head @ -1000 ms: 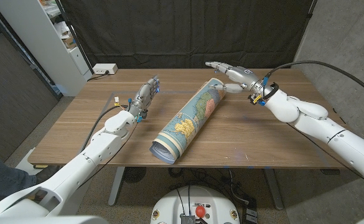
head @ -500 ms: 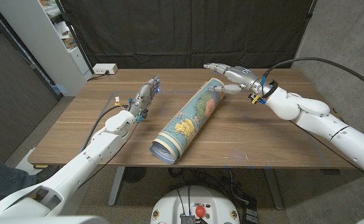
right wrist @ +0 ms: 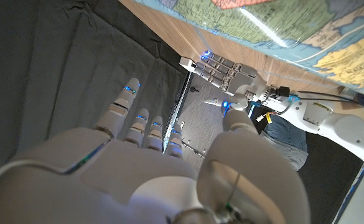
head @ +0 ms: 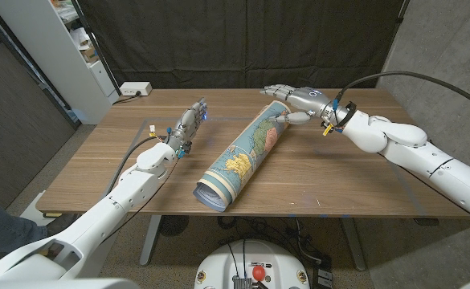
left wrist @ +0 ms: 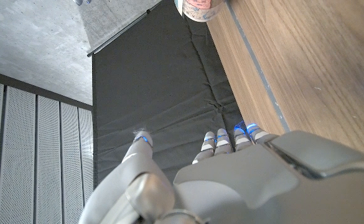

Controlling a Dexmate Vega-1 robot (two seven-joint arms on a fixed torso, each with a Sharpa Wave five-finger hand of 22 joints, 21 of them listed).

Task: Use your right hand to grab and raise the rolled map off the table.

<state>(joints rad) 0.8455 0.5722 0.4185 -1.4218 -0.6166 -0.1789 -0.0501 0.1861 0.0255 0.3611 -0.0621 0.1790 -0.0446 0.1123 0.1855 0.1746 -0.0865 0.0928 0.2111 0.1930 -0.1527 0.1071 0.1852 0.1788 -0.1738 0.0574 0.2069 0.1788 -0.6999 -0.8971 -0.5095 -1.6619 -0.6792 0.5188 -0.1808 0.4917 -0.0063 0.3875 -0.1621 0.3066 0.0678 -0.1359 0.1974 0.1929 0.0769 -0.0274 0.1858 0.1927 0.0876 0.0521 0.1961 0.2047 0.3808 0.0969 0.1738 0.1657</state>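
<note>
The rolled map lies diagonally on the table. The right hand hovers wide open over its far end; it should lower, wrap the roll fully, then lift evenly.

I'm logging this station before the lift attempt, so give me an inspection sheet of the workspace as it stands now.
Surface: wooden table, brown top, no damage seen.
Job's things: rolled map lies diagonally on the table, not lifted.
Clutter: white power strip at the far left corner.
Hands: right hand open above the map's far end, its thumb close beside the roll, contact unclear; left hand open, holding nothing, apart from the map.
Cables: black cable arcs to the right wrist; thin wires along the left forearm.
Surroundings: black curtain behind the table, white shelving at left.
</note>
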